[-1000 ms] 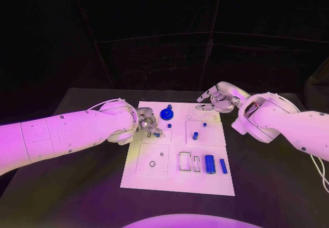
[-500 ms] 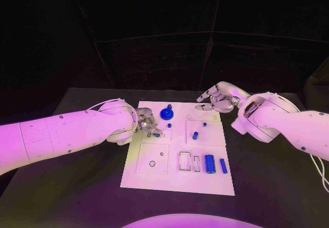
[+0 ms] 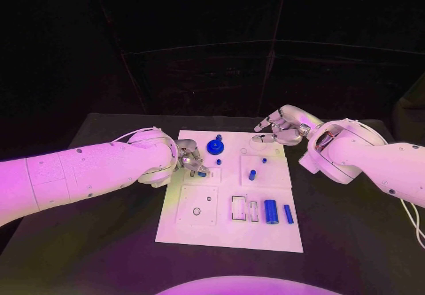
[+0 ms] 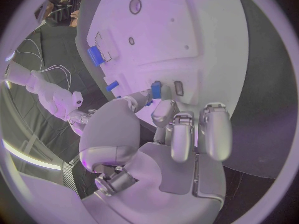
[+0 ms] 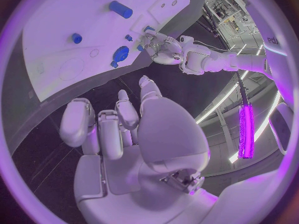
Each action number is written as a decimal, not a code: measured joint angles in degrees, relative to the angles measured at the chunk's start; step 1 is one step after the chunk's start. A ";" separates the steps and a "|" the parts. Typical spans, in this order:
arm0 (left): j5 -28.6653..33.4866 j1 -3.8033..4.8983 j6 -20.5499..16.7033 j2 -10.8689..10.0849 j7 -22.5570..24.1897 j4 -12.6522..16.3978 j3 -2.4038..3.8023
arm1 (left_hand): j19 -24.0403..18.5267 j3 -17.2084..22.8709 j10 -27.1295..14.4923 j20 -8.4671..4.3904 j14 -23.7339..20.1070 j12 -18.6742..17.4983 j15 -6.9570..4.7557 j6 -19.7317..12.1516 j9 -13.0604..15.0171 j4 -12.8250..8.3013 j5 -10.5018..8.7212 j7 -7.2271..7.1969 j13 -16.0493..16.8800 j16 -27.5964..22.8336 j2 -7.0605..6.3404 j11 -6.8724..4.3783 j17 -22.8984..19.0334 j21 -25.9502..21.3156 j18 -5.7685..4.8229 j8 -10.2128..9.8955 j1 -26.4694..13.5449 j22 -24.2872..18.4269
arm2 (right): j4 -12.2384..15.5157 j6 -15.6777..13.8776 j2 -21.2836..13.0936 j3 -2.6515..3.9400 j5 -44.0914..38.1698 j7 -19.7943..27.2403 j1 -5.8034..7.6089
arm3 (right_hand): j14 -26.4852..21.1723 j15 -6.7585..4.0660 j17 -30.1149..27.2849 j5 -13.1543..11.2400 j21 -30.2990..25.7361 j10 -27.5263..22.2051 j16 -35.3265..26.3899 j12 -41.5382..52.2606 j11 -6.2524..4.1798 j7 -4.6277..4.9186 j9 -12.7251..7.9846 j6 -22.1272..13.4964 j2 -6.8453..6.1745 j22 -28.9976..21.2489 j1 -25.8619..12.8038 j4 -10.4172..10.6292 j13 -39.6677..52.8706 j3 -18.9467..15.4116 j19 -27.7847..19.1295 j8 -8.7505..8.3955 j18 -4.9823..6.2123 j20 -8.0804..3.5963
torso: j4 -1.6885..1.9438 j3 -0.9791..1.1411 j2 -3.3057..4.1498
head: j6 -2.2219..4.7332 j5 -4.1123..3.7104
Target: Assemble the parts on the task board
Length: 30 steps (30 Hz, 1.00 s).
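While the task board (image 3: 232,190) lies flat in the middle of the black table (image 3: 354,246), the work on it looks, in my judgement, only partly done. Several blue parts stand in the board's far half: a round part with a knob (image 3: 215,146), a small peg (image 3: 218,162), another small peg (image 3: 264,161) and a short cylinder (image 3: 252,175). Two parts lie loose on the near half, a thick cylinder (image 3: 271,212) and a thin rod (image 3: 288,214) just beside it, with open rectangular recesses (image 3: 239,208) next to them (apparently unfilled). A ring-shaped seat (image 3: 196,212) on the near left panel holds nothing that can be made out.

Left hand (image 3: 188,158): it sits over the board's left edge, pinching a small blue part (image 4: 156,90) between thumb and a fingertip, with the part at or touching the board surface beside a small slot. Whether the part is seated cannot be told. The remaining fingers are curled loosely above the board.

Right hand (image 3: 278,128): it hovers off the board's far right corner, fingers apart and holding nothing.

Outstanding, as judged: seating the pinched part, then placing the two loose pieces.
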 measured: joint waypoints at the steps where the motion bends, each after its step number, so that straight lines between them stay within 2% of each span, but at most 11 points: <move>1: -0.01 0.00 0.00 0.03 -0.01 -0.02 0.00 | 0.00 0.04 0.00 0.00 0.00 0.00 0.00 0.00 0.01 -0.48 0.00 0.00 0.11 0.00 -0.06 0.00 0.00 0.00 0.00 0.01 -0.52 0.00 | 0.00 0.00 0.00 0.00 0.00 0.00 0.00 | 0.00 0.00 0.00 0.00 0.00 0.00 -0.08 0.00 0.00 0.00 0.00 0.00 0.00 0.00 0.00 0.00 0.00 0.00 0.00 0.00 0.00 0.00 | -0.01 0.00 0.00 | 0.00 0.00; 5: -0.04 0.00 0.00 0.13 -0.05 -0.16 -0.01 | 0.00 -0.25 0.21 0.00 -0.13 0.33 -0.13 0.45 0.02 -0.68 0.00 -0.17 0.37 0.00 -0.03 -0.21 0.00 0.00 0.00 0.23 -1.36 0.00 | 0.00 0.00 0.01 0.00 0.00 0.00 0.00 | 0.00 0.00 0.00 0.00 0.00 0.00 -0.27 0.00 0.00 0.00 0.00 0.00 0.00 -0.06 0.00 0.00 0.00 0.00 0.00 0.00 0.00 0.00 | -0.02 0.00 0.00 | 0.01 -0.03; 14: -0.05 0.00 0.00 0.39 -0.22 -0.58 -0.03 | 0.20 -1.95 0.52 -0.20 -0.02 1.12 -0.40 0.64 0.11 0.25 0.03 -0.19 1.00 0.00 0.06 -0.11 0.00 0.24 0.00 0.23 -2.02 -0.01 | 0.04 0.00 -0.02 0.00 -0.01 0.00 0.00 | 0.00 0.00 -0.01 0.00 -0.14 0.00 -0.27 -0.13 0.00 0.00 -0.01 0.00 0.00 -0.43 0.00 0.00 -0.18 0.00 -0.21 0.00 0.00 -0.21 | -0.02 0.01 0.00 | 0.03 -0.13; 25: -0.07 -0.06 0.32 0.99 -0.61 -1.24 -0.07 | 0.39 -4.64 1.12 -0.39 0.00 1.92 -0.42 1.57 0.18 2.62 0.09 -0.31 1.88 0.00 0.16 -0.31 0.00 0.83 0.00 0.66 -5.08 -0.01 | 0.06 -0.01 -0.02 0.00 -0.01 0.00 0.00 | 0.00 0.00 -0.01 0.00 -0.27 0.00 -0.48 -0.28 0.00 0.00 -0.02 0.00 0.00 -0.85 0.00 0.15 -0.33 -0.15 -0.21 0.00 0.00 -0.21 | -0.02 0.01 0.01 | -0.14 -0.21; 30: -0.07 -0.06 0.61 1.11 -0.68 -1.38 -0.07 | 0.39 -5.26 1.24 -0.39 0.00 2.22 -0.41 1.76 0.25 2.93 0.09 -0.49 2.09 0.00 -0.04 -0.43 0.00 0.88 0.01 0.66 -5.34 -0.02 | 0.06 -0.01 -0.02 0.00 -0.01 0.00 0.00 | 0.00 0.00 -0.01 0.00 -0.26 0.00 -0.48 -0.28 0.00 0.00 -0.02 0.00 0.00 -0.85 0.00 0.15 -0.32 -0.15 -0.21 0.00 -0.01 -0.21 | -0.02 0.01 0.01 | -0.21 -0.26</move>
